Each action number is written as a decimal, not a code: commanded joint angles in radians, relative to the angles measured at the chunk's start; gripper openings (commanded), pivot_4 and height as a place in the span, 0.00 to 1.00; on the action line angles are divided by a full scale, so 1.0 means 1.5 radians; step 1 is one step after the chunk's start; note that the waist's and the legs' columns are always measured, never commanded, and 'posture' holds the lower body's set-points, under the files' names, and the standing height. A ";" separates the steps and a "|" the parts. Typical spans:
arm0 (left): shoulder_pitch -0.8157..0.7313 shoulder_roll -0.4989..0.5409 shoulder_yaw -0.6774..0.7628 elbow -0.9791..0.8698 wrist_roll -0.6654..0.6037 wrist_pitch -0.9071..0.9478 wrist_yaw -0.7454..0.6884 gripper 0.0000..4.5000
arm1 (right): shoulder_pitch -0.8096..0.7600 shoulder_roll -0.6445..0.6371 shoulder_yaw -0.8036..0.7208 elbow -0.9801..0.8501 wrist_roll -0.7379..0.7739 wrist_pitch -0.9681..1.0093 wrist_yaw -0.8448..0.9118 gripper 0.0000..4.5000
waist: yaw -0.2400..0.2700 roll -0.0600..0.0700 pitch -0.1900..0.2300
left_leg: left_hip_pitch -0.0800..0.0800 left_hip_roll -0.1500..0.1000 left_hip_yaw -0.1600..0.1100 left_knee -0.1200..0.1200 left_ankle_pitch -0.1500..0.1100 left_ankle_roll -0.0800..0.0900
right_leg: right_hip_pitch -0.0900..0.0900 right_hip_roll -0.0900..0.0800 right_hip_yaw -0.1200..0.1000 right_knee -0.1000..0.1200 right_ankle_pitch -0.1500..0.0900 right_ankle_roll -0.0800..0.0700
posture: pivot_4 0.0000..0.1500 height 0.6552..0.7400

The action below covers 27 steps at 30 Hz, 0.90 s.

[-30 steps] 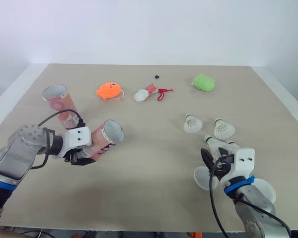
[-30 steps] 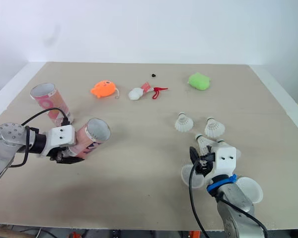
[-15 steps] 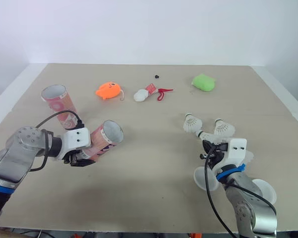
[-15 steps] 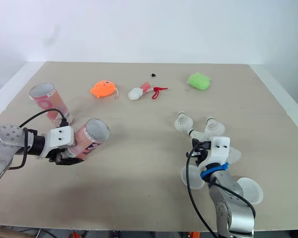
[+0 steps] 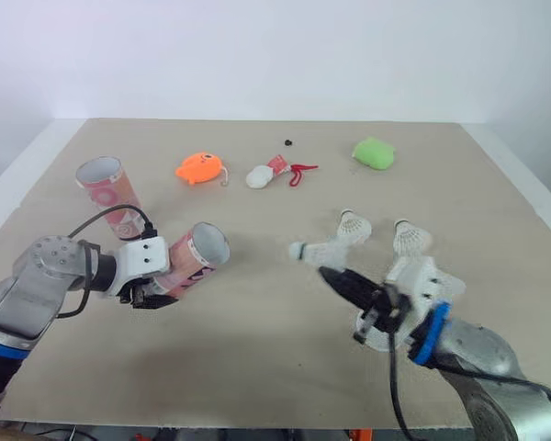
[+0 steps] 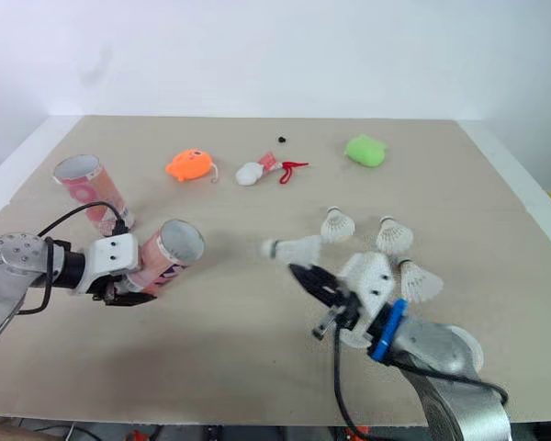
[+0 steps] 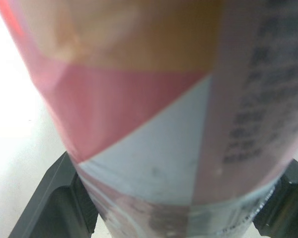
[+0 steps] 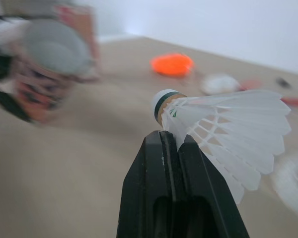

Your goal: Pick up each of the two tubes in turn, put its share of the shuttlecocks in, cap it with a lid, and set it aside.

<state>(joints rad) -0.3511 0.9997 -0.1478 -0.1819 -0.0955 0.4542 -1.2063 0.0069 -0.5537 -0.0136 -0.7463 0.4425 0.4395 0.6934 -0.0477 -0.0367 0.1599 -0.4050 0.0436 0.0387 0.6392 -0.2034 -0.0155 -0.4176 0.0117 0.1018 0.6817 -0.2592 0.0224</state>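
We're loading the first tube: left gripper clamping it, right gripper pinching a shuttlecock; neither tube looks capped yet.

Left pincer is clamped round the pink tube, which is tilted with its open mouth facing the right pincer. That one's pinching a shuttlecock up off the counter. The second tube stands upright just behind.
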 commanded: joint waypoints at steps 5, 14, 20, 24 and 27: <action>-0.037 -0.010 -0.034 0.024 0.009 -0.022 -0.023 0.75 | -0.344 0.034 0.191 0.230 -0.118 -0.138 0.141 0.01 | 0.002 -0.002 0.001 | -0.002 -0.001 -0.001 0.000 -0.002 0.000 | 0.000 0.000 -0.002 0.000 -0.001 0.001 | 1.00 1.00; -0.023 -0.004 -0.021 0.011 0.002 -0.014 -0.014 0.75 | -0.443 0.103 0.298 0.352 -0.199 -0.231 0.197 0.01 | 0.001 -0.002 0.000 | -0.003 0.000 -0.002 -0.001 -0.003 0.001 | -0.002 0.001 -0.002 0.001 -0.002 0.000 | 1.00 1.00; -0.012 -0.001 -0.015 0.003 0.001 -0.010 -0.008 0.75 | -0.487 0.103 0.253 0.349 -0.131 -0.158 0.240 0.33 | 0.001 -0.002 0.000 | -0.002 0.002 -0.002 0.000 -0.003 0.001 | -0.001 0.002 -0.003 0.001 -0.001 -0.001 | 1.00 1.00; -0.003 -0.001 -0.010 -0.005 0.000 -0.005 -0.004 0.75 | -0.585 0.079 0.203 0.405 -0.086 -0.095 0.282 0.34 | 0.000 -0.002 0.000 | -0.002 0.002 -0.001 0.000 -0.003 0.001 | -0.001 0.001 -0.002 0.001 0.000 0.000 | 1.00 1.00; -0.001 -0.003 -0.010 -0.005 0.000 -0.004 -0.002 0.75 | -0.641 0.084 0.218 0.456 -0.103 -0.100 0.305 0.16 | 0.000 -0.002 0.001 | -0.002 0.002 -0.001 0.000 -0.003 0.001 | -0.002 0.001 -0.003 0.001 0.000 -0.001 | 1.00 1.00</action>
<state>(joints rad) -0.3681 0.9947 -0.1586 -0.1826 -0.0984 0.4388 -1.2120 -0.8644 -0.4356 0.3271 -0.1237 0.2875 0.2911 1.1097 -0.0470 -0.0393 0.1607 -0.4074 0.0462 0.0373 0.6395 -0.2075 -0.0134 -0.4196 0.0134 0.0974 0.6829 -0.2592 0.0210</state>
